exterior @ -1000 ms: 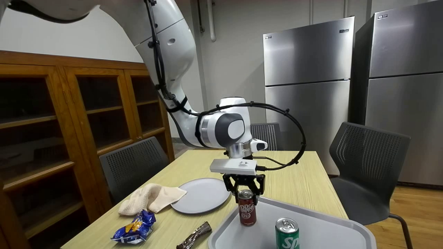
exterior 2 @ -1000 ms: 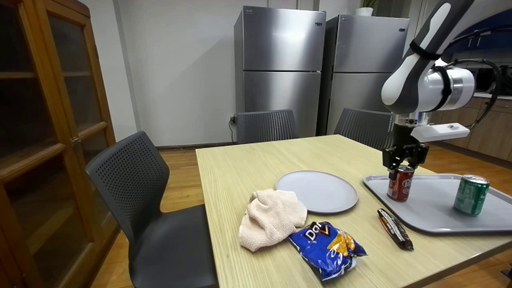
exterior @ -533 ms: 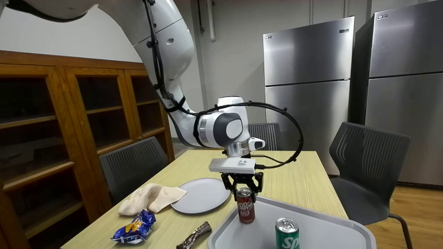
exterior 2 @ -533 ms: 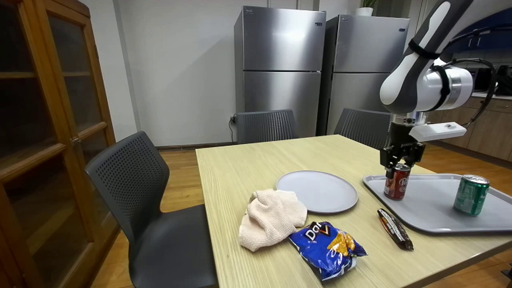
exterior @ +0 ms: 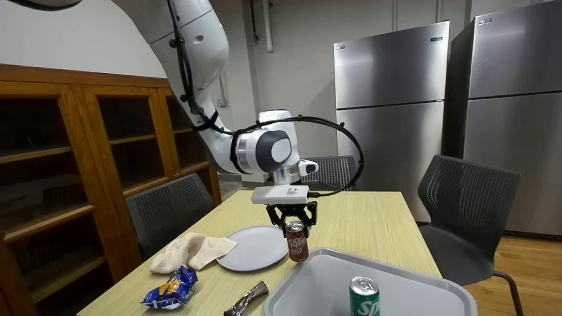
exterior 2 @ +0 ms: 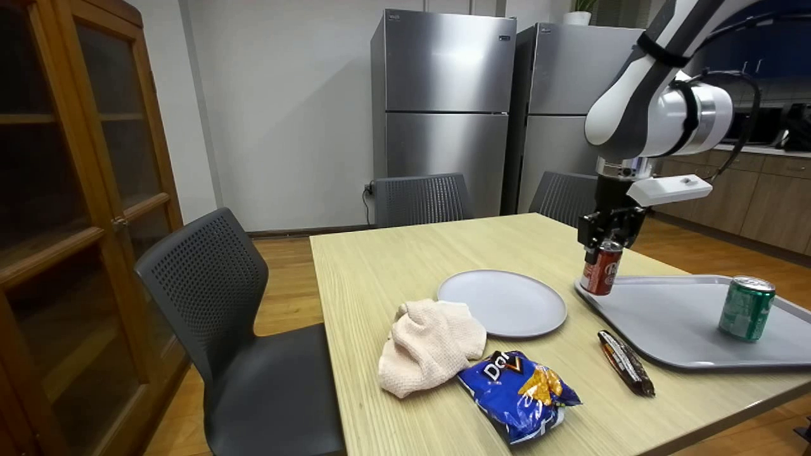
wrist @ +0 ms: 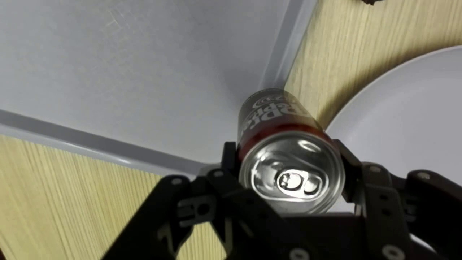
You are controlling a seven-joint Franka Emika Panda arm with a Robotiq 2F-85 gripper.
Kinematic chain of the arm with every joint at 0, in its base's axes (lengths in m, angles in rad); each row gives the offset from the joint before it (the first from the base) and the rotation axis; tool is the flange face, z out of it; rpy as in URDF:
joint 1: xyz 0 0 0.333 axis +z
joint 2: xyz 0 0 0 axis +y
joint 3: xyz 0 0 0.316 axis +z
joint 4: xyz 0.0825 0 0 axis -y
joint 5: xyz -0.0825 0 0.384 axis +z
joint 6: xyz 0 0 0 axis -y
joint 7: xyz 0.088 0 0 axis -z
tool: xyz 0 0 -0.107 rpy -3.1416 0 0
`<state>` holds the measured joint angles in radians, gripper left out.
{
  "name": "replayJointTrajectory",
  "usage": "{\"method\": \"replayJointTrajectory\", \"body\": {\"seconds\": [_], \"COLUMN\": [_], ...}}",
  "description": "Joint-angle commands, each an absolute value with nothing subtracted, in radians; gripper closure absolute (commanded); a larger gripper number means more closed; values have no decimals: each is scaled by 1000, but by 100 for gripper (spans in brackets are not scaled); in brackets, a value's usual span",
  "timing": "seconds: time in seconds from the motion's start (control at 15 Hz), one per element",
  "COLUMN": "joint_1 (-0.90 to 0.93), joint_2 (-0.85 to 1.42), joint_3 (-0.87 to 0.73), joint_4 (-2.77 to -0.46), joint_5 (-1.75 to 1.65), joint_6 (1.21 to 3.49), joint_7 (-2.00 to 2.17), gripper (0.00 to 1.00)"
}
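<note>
red can (exterior: 298, 251): raised, top up, above a corner of the gray tray (exterior: 408, 287) | gripper (wrist: 287, 159): clamped around the can's upper end | green can (exterior 2: 746, 310): standing on the tray | plate (exterior 2: 504, 304): just beside the tray, on the table (exterior 2: 393, 259)

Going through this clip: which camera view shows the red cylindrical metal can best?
The wrist view: the red cylindrical metal can looks largest there, its silver top and pull tab plain between the fingers of the black gripper. Both exterior views show it smaller, from the side, its lettering showing but a finger hiding part.
</note>
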<state>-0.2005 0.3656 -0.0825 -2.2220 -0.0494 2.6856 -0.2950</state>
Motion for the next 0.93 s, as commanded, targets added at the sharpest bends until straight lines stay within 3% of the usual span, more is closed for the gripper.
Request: {"method": "replayJointTrajectory", "body": {"seconds": [0.0,0.87], "joint_1": [-187,-67], "joint_2": [299,313], "joint_3": [-43,25], "joint_4": [-2262,-2286], "joint_5": [-40,-65], "joint_6": [2685,2690], "joint_7": [-317,-277], "gripper": [61,61]}}
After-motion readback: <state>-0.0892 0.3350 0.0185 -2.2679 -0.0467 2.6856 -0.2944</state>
